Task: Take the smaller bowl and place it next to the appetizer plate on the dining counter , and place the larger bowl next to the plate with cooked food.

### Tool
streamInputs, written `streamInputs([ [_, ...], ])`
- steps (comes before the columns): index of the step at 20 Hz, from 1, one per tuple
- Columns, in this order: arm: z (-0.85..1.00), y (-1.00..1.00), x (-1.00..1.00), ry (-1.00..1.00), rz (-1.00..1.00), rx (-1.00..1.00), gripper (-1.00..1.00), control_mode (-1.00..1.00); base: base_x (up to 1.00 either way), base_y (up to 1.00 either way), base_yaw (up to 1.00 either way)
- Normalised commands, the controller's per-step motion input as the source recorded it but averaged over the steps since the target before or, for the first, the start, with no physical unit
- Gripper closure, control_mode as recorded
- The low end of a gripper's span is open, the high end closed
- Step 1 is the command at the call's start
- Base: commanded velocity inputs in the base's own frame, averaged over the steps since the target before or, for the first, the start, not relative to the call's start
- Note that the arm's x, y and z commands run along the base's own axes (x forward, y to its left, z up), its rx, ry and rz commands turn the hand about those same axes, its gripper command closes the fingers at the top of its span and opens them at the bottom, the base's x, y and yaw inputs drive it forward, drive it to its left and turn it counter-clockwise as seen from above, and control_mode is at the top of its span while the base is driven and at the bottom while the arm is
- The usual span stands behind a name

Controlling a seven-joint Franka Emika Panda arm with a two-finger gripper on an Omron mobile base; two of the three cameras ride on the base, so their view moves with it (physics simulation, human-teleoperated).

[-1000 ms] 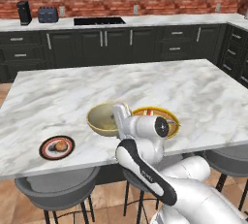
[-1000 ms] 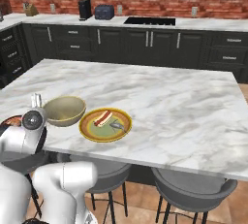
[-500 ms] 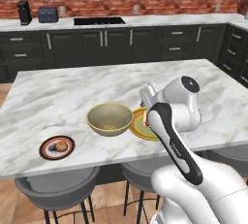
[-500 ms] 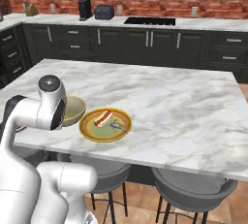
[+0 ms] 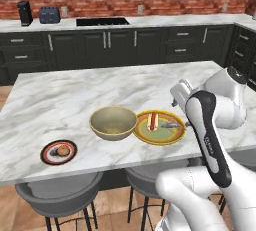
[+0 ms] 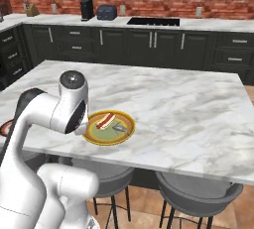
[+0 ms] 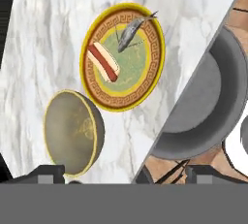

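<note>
The larger bowl (image 5: 113, 123) is seen upright on the marble tabletop (image 5: 75, 95), just beside the yellow plate (image 5: 160, 127), which bears a red-and-white strip and a grey piece of food. The small dark-rimmed plate (image 5: 58, 152) lies well apart to the bowl's other side, near the tabletop's front edge. Grey stools (image 5: 57, 194) are tucked below. The tool (image 7: 124, 182) is raised over the plate's side of the tabletop; its fingertips (image 7: 46, 173) are spread wide, and nothing is held.

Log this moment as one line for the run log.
larger bowl: on dining counter beside plate with cooked food | appetizer plate: near counter edge | hand: open, empty, above
</note>
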Motion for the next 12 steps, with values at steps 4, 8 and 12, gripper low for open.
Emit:
streamInputs([
  [4, 0.06, -0.01, -0.45, -0.5, 0.14, -0.06, -1.0, -1.0, 0.0, 0.0, 0.0],
  [8, 0.25, 0.0, -0.22, -0.44, 0.04, 0.01, -1.0, -1.0, 0.0, 0.0, 0.0],
  [12, 0.46, 0.05, -0.2, -0.35, 0.0, 0.03, -1.0, -1.0, 0.0, 0.0, 0.0],
])
